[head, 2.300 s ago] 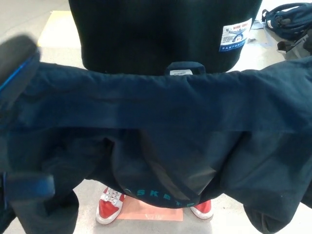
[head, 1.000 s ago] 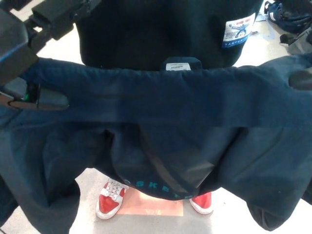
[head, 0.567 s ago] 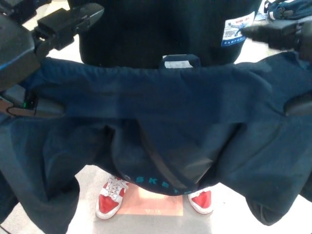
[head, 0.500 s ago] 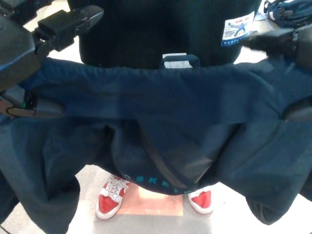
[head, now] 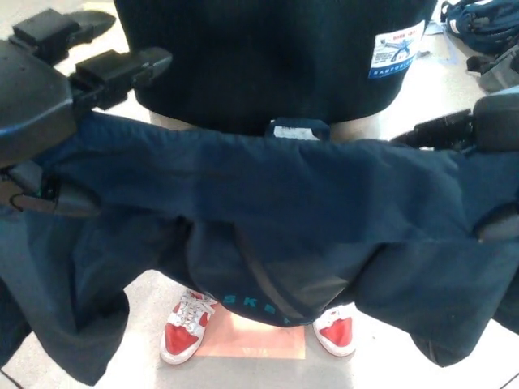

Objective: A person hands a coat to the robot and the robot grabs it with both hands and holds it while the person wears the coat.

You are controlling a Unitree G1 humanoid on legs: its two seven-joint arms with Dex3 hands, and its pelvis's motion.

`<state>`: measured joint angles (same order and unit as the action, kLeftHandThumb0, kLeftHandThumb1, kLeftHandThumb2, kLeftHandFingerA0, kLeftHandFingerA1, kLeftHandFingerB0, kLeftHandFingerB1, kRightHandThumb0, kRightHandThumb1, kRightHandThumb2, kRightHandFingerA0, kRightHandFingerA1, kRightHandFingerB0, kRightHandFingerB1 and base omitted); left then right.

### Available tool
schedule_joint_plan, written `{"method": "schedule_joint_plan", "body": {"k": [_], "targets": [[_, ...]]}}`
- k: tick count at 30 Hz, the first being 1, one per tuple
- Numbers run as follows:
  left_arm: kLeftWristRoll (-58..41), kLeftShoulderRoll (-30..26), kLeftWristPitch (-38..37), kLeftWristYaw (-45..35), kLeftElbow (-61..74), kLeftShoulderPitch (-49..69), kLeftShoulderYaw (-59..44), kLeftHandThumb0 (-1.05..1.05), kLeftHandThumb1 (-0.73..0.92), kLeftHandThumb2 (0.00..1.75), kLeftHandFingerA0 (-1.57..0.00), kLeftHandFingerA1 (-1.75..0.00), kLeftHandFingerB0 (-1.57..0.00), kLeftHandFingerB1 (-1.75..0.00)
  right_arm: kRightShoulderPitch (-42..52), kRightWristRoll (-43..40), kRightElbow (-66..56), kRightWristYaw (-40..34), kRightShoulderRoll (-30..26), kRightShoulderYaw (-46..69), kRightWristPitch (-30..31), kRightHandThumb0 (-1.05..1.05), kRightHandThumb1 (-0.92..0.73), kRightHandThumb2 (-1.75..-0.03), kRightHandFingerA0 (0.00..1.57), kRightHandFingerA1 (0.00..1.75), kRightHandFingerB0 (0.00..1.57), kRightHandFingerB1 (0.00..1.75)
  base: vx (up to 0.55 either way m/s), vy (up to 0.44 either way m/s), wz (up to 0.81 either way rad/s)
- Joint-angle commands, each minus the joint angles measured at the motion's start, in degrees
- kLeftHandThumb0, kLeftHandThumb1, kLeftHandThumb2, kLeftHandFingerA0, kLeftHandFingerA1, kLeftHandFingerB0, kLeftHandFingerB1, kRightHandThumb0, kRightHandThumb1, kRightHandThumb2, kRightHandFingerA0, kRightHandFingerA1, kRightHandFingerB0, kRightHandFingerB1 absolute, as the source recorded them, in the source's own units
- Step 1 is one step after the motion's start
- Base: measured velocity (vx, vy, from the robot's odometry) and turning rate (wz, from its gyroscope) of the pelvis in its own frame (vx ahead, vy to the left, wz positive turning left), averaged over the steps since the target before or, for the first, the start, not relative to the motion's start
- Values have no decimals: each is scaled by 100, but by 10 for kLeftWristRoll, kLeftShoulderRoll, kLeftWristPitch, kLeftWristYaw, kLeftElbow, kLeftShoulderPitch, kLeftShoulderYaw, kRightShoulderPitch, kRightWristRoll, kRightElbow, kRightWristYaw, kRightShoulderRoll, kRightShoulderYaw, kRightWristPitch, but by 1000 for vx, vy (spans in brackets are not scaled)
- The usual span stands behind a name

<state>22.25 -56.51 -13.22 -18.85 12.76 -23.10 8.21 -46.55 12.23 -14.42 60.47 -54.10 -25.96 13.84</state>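
A dark navy coat point(head: 268, 203) hangs spread across the head view, its collar loop and white label point(head: 297, 130) at top centre. My left hand point(head: 49, 105) is at the coat's left shoulder, with two fingers point(head: 122, 66) stretched above the top edge and the thumb point(head: 53, 201) against the cloth below. My right hand point(head: 486, 126) is at the right shoulder, its finger point(head: 434, 130) above the edge and thumb point(head: 496, 223) lower. Both hands stand open around the cloth. A person in a black top point(head: 276, 57) stands just behind the coat.
The person's red and white shoes point(head: 185, 328) stand on either side of an orange floor mat point(head: 251, 344) below the coat. A blue bag point(head: 478, 20) lies on the floor at the top right. The person's top carries a white patch point(head: 395, 49).
Both hands have come in at the coat's shoulders. Over the last half second the coat's top edge has sunk a little and my right hand's finger has dropped to it.
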Motion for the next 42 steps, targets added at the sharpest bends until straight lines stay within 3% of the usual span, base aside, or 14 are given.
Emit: {"method": "schedule_joint_plan", "body": {"k": [1, 6, 7, 8, 12, 16, 18, 20, 23, 28, 36, 37, 39, 42], "targets": [[73, -1, 133, -188, -42, -27, 84, -83, 43, 85, -40, -49, 0, -6, -15, 22, 43, 205, -21, -98, 113, -84, -53, -91, 14, 48, 0, 7, 0, 0, 0], [92, 10, 130, -205, -62, -42, 114, -98, 50, 86, -68, -52, -8, 0, -13, 35, 81, 179, -8, -106, 116, -83, -53, -90, 18, 50, 0, 8, 0, 0, 0], [95, 11, 136, -213, -66, -45, 121, -99, 50, 86, -71, -53, -8, -1, -14, 34, 87, 176, -6, -105, 117, -83, -66, -60, 28, 41, 0, 8, 0, 0, 0], [96, 12, 139, -218, -69, -47, 125, -91, 45, 85, -69, -55, -4, -9, -15, 33, 91, 175, -5, -106, 121, -82, -51, -89, 17, 49, 0, 7, 0, 0, 0], [109, 20, 141, -222, -93, -64, 141, -86, 55, 58, -82, -47, -19, -28, -20, 30, 107, 169, 0, -104, 123, -81, -51, -89, 16, 48, 0, 9, 0, 0, 0], [109, 29, 133, -195, -109, -54, 137, -89, 46, 85, -77, -59, -30, -40, -6, 23, 110, 135, 10, -85, 113, -80, -51, -88, 15, 47, 1, 17, 0, 0, 0], [119, 38, 127, -167, -115, -45, 133, -93, 58, 61, -80, -57, -56, -37, 44, 42, 89, 36, 10, -49, 51, -81, -72, -62, 54, 42, 27, 30, 0, 0, 0], [137, 55, 110, -102, -130, -26, 123, -79, 79, 66, -97, -137, -86, -125, 96, 66, 80, -60, 29, -17, 12, -54, -73, -105, 89, 69, 66, 63, 0, 0, 0], [162, 75, 88, -4, -144, 3, 110, -60, 87, 68, -92, -139, -76, -116, 160, 73, 81, -167, 55, 31, -43, -41, -87, -67, 121, 76, 79, 53, 0, 0, 0], [171, 116, 53, 142, -186, 28, 90, -34, 86, 68, -79, -169, -65, -138, 212, 148, 94, -331, 79, 44, -123, -36, -87, -65, 77, 116, 70, 65, 0, 0, 0], [175, 161, 24, 259, -254, 29, 83, -41, 90, 71, -80, -173, -63, -150, 213, 138, 157, -383, 110, 57, -177, -29, -83, -64, 83, 116, 64, 55, 0, 0, 0], [182, 164, 25, 270, -258, 28, 86, -38, 90, 66, -78, -174, -52, -153, 210, 143, 160, -387, 113, 56, -169, -35, -70, -108, 86, 101, 71, 75, 0, 0, 0], [195, 168, 28, 288, -265, 27, 91, -39, 89, 70, -80, -174, -63, -154, 206, 147, 164, -391, 117, 56, -165, -44, -89, -66, 92, 84, 80, 60, 0, 0, 0], [210, 176, 20, 350, -281, 33, 89, -41, 86, 72, -89, -169, -78, -153, 202, 151, 174, -408, 130, 55, -174, -49, -90, -68, 94, 129, 85, 90, 0, 0, 0]]}}
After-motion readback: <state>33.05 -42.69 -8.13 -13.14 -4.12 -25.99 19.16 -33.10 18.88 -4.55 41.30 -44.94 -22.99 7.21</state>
